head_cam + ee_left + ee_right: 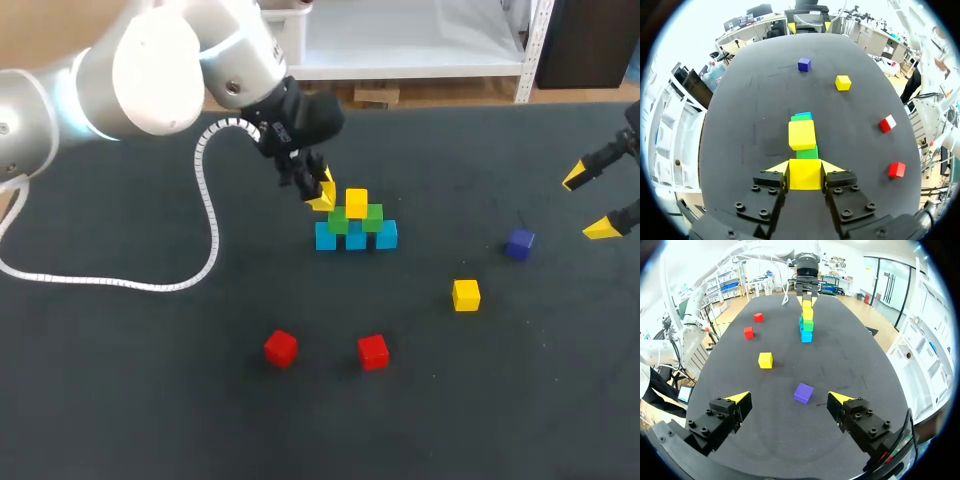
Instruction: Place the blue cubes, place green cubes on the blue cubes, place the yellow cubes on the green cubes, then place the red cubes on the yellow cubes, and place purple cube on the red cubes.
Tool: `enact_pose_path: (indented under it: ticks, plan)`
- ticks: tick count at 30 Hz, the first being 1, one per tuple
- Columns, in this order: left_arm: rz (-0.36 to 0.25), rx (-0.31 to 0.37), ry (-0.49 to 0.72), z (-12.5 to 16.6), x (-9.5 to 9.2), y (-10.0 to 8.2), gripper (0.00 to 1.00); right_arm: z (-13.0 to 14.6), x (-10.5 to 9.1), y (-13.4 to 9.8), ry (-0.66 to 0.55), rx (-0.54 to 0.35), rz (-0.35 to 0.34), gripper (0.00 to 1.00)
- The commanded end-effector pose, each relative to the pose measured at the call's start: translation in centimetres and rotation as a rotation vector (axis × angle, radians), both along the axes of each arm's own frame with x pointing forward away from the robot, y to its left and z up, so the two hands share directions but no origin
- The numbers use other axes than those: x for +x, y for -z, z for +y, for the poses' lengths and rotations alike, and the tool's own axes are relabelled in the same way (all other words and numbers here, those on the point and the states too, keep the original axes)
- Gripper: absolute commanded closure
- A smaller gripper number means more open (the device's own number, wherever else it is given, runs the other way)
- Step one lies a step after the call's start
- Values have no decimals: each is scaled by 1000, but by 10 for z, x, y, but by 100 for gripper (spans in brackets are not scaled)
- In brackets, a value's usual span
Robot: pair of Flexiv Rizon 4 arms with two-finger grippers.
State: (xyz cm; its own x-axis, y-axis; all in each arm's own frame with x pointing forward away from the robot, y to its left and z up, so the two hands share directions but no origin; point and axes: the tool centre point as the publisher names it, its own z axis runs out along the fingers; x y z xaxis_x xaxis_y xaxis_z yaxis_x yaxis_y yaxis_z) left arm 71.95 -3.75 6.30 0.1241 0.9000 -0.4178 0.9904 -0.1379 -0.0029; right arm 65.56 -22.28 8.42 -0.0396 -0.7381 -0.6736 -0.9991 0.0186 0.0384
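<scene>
Your left end effector (804,167) grips a yellow cube (805,177) just beside the stack (802,135); your right end effector (789,397) hangs wide open near the purple cube (803,392)

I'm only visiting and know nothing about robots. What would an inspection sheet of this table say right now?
Surface: black table, matte.
Job's things: three blue cubes in a row, two green cubes on them, stacked yellow cube on top; loose yellow cube, two red cubes and purple cube lie apart on the table.
Clutter: nothing seen.
Grippers: left gripper shut on held yellow cube, close beside the stack; right gripper open, empty, near the purple cube.
Cables: white coiled cable trails from the left arm across the table.
Surroundings: nothing seen touching the table.
</scene>
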Motion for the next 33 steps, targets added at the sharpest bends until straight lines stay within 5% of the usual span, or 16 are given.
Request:
enact_pose_path:
  ticks: [1, 33]
  plan:
    - [2, 6, -1, -1, 0, -1, 100, 0, 1, 0, -2, 3, 0, 0]
    - [10, 4, 17, -12, -3, 4, 100, 0, 1, 0, -2, 3, 0, 0]
